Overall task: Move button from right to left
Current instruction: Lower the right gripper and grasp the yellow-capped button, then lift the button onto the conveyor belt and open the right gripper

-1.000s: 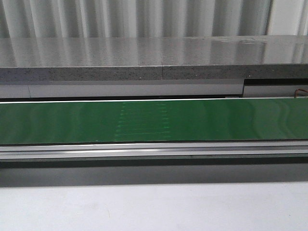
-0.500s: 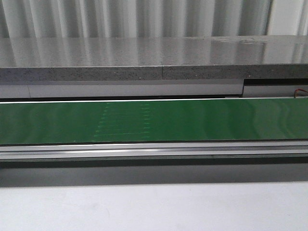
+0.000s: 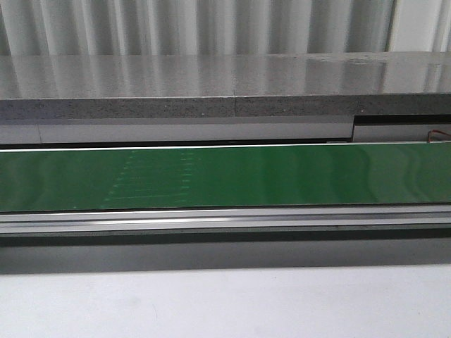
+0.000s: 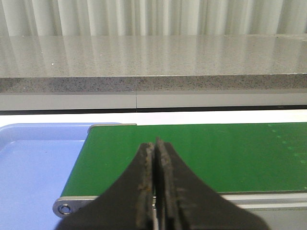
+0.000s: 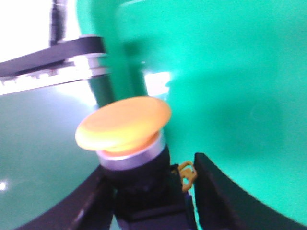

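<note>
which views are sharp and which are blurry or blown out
Front view: sharp, soft reflections on the grey counter, faint ripple on the green belt. Left wrist view: sharp, left gripper dark and blurred. Right wrist view: soft all over, the button smeared, upper left corner blown out white.

Green conveyor belt (image 3: 282, 176) below grey stone ledge (image 3: 211, 88); blue tray (image 4: 33, 167) at belt end, white tabletop (image 3: 225, 303).

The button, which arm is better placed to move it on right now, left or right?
Right. The right claw already has the button between its fingers, orange head up. The left claw is shut on nothing, over the green belt beside the blue tray.
</note>
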